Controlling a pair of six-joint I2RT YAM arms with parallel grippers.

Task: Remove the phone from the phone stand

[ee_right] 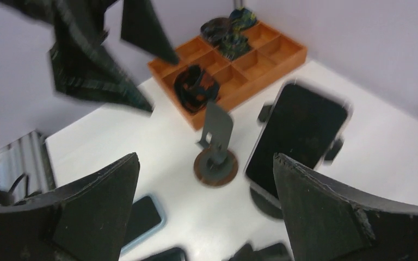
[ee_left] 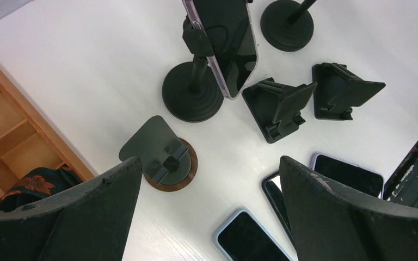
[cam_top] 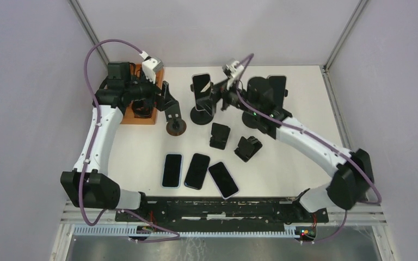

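A dark phone [cam_top: 201, 85] stands clamped in a black phone stand [cam_top: 201, 116] with a round base, at the table's back middle. My right gripper [cam_top: 216, 98] hovers just right of it, open and empty. In the blurred right wrist view the phone [ee_right: 299, 130] lies ahead, toward the right finger [ee_right: 337, 212], apart from both fingers. My left gripper [cam_top: 172, 109] is open and empty above a small stand with a wooden base [cam_top: 176, 127]. From the left wrist, the phone [ee_left: 228, 43] and its stand base [ee_left: 192, 98] appear at the top.
A second phone sits on a stand [cam_top: 275, 87] at the back right. Two small folding stands [cam_top: 220, 135] [cam_top: 248, 148] sit mid-table. Three phones [cam_top: 172, 169] [cam_top: 197, 171] [cam_top: 223, 179] lie flat near the front. An orange wooden organizer [cam_top: 141, 117] stands at the back left.
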